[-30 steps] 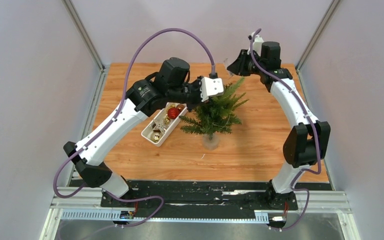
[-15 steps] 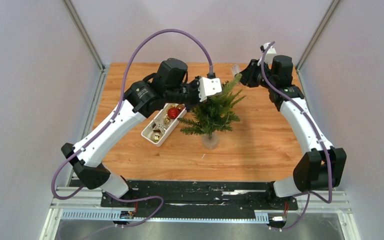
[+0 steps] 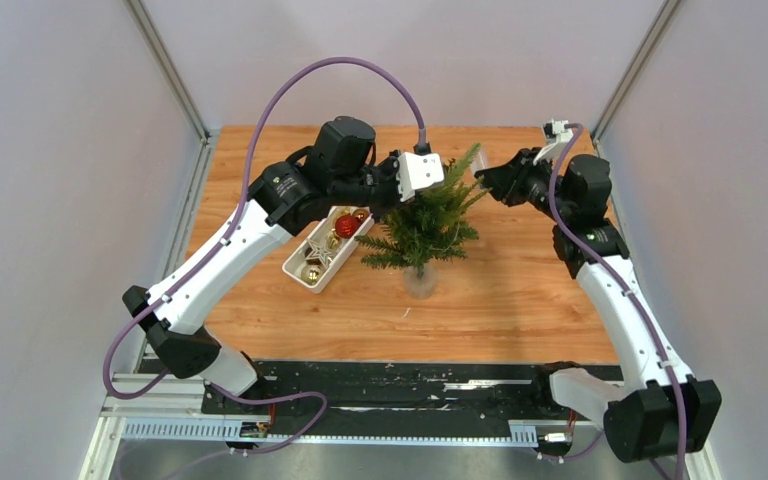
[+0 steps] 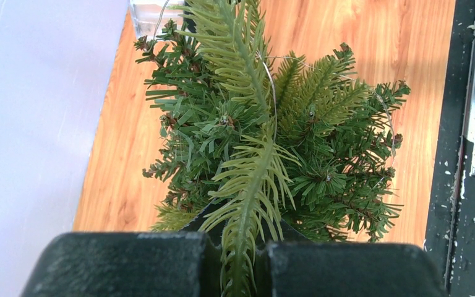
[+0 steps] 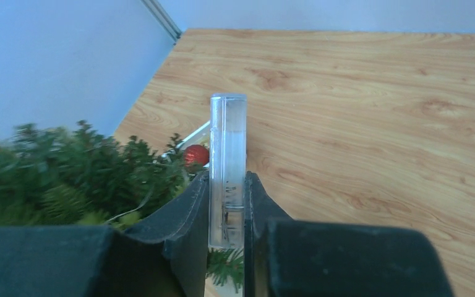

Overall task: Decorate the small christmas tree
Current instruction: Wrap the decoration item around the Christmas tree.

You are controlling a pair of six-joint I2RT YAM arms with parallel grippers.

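Note:
The small christmas tree [image 3: 422,225] stands mid-table in a clear round base [image 3: 420,284]. My left gripper [image 4: 241,266] is shut on a pale green frond [image 4: 247,185] near the tree's top. In the top view that gripper [image 3: 447,188] sits under its white wrist camera, against the tree's upper left side. My right gripper [image 5: 227,210] is shut on a narrow clear plastic box [image 5: 227,154], held upright just right of the tree's top [image 3: 482,172]. A thin wire [image 4: 273,93] runs over the branches.
A white tray [image 3: 300,272] lies left of the tree. It holds a red ball [image 3: 347,225], also in the right wrist view [image 5: 196,154], and gold ornaments [image 3: 312,268]. Grey walls close in the table on three sides.
The right arm has swung right and toward the near side, carrying the clear box from behind the treetop to its right side. The left arm has stayed put on the frond.

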